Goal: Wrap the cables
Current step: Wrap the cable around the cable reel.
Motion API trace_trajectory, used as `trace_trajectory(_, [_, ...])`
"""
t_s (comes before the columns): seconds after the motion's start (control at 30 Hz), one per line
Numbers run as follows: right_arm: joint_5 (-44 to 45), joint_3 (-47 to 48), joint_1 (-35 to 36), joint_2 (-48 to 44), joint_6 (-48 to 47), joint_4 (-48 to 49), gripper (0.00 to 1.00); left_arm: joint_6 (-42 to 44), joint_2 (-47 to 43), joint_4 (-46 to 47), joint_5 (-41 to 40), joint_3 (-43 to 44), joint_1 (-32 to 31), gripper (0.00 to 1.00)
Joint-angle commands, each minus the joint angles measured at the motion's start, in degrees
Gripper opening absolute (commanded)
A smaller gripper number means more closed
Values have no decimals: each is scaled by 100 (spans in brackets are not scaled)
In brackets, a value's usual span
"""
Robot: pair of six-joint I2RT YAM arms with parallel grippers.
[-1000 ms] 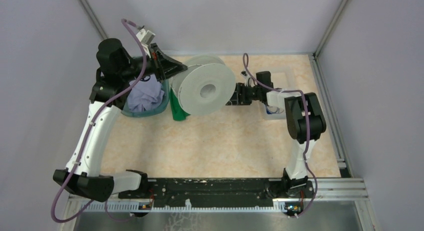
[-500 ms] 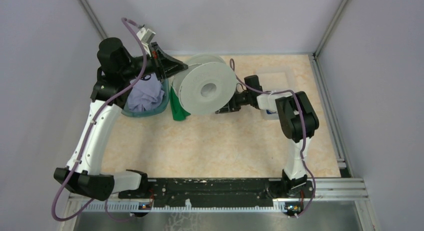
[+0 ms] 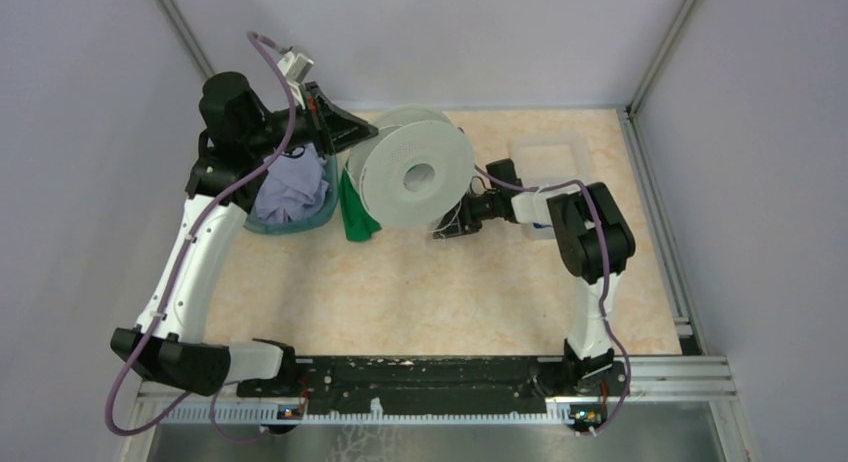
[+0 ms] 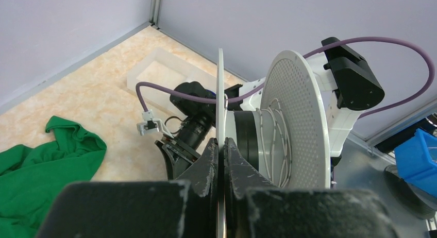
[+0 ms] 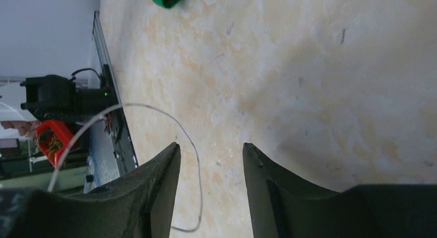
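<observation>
A pale-grey spool [image 3: 410, 177] is held up in the air above the table. My left gripper [image 4: 222, 141] is shut on the rim of its thin far flange. Whitish cable [image 4: 275, 130] is wound loosely round the hub. My right gripper [image 3: 447, 227] sits low, below the spool and to its right. In the right wrist view its jaws [image 5: 211, 145] stand apart, and a hair-thin cable [image 5: 196, 160] curves loosely between them, close to the left finger [image 5: 165, 171]. The cable's free end curls just above the tabletop.
A green cloth [image 3: 355, 217] lies left of the spool, beside a blue bowl [image 3: 262, 222] holding a lilac cloth [image 3: 292, 187]. A white tray [image 3: 550, 152] stands at the back right, behind the right arm. Walls close in on three sides.
The right arm has moved slightly left and nearer, and its jaws have narrowed somewhat. The left arm and spool have barely moved.
</observation>
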Motion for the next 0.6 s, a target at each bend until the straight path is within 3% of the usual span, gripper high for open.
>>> trace_trajectory(0.0, [-158, -84, 173, 84, -182, 66, 48, -207, -6, 424, -81, 388, 9, 0])
trace_trajectory(0.43, [-229, -49, 355, 68, -391, -200, 48, -165, 24, 353, -519, 475, 4, 0])
trace_trajectory(0.57, [-255, -45, 364, 89, -449, -286, 43, -134, 49, 334, -638, 510, 9, 0])
